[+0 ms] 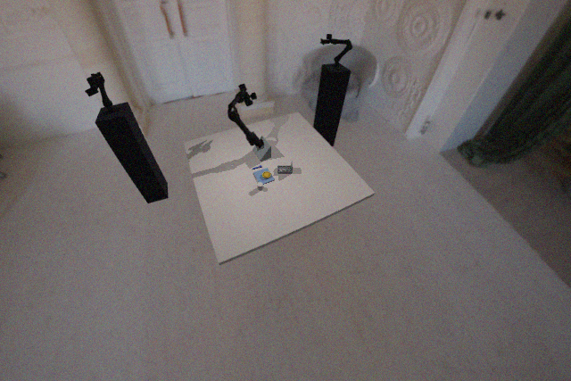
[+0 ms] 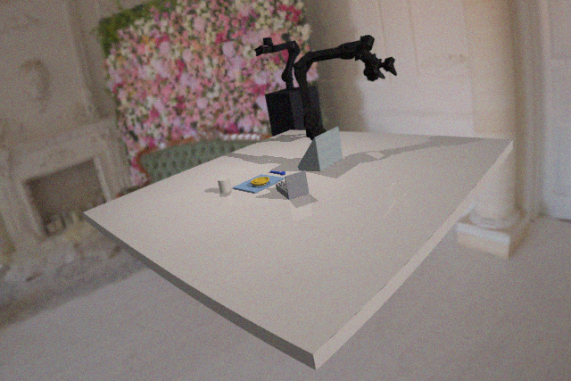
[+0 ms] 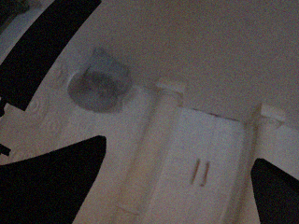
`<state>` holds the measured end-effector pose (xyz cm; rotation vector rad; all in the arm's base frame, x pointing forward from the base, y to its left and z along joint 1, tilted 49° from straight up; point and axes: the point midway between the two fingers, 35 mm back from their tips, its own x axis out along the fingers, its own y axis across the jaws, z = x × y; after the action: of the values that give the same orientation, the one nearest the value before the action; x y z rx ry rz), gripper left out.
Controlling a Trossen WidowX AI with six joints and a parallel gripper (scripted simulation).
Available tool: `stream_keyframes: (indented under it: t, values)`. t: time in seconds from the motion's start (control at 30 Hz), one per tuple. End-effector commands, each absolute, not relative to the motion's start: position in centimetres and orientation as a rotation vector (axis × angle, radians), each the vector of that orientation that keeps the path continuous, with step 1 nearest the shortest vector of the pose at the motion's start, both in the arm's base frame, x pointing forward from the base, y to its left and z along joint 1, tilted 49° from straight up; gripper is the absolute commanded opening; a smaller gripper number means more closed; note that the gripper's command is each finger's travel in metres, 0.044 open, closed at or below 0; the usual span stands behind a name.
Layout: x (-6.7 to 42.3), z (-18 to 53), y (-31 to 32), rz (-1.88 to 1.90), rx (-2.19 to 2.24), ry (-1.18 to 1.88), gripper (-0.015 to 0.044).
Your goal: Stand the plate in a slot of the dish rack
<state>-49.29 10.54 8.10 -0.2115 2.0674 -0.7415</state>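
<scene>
The yellow plate [image 1: 266,175] [image 2: 260,180] lies flat on a blue mat [image 1: 258,178] [image 2: 244,188]. The small grey dish rack [image 1: 285,171] [image 2: 298,185] stands beside the mat, with a tall panel at one end; its slots are too small to make out, and no plate stands in it. My gripper [image 2: 388,70] [image 3: 183,157] is open and empty, raised high behind the plate and rack and turned away from them. In the wrist view its dark fingers stand wide apart with only the room between them; plate and rack are out of that view.
A white cup [image 1: 260,186] [image 2: 224,186] stands by the mat's edge. A blue, thin object [image 1: 257,167] [image 2: 277,172] lies near the mat's other side. A pale grey wedge [image 1: 262,152] [image 2: 328,151] stands between my arm's base and these things. Two other arms stand on black pedestals [image 1: 131,151] [image 1: 331,100] off the table.
</scene>
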Motion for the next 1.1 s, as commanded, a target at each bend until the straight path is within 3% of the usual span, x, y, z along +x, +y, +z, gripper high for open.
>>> stream_keyframes:
  t: [0.0,1.07]
  values:
    - [-49.3,8.1,10.7,-0.745,-0.206,2.066,0.04]
    - [-36.8,6.1,29.3,-1.466,0.783,1.681,0.04]
